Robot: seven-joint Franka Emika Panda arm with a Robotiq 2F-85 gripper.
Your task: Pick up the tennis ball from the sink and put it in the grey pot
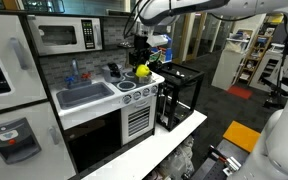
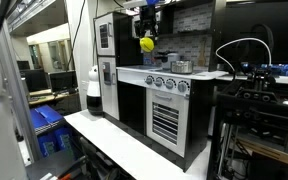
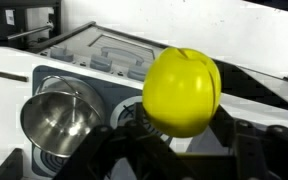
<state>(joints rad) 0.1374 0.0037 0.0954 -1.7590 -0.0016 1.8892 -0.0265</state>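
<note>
My gripper (image 1: 141, 62) is shut on the tennis ball, a yellow-green ball held in the air above the toy stove top, to the right of the sink (image 1: 84, 96). In the other exterior view the ball (image 2: 147, 44) hangs just under the gripper (image 2: 147, 32), well above the counter. In the wrist view the ball (image 3: 182, 90) fills the middle between my fingers (image 3: 184, 135). The grey pot (image 3: 56, 118), round and shiny, stands on the stove below and to the left of the ball. Part of the sink basin (image 3: 109, 48) shows beside the stove.
A dark vessel (image 1: 112, 71) stands at the back of the counter by the sink. A microwave (image 1: 66, 36) sits on the shelf above. A black open frame box (image 1: 179, 95) stands beside the stove, with a white table edge (image 1: 154, 140) in front.
</note>
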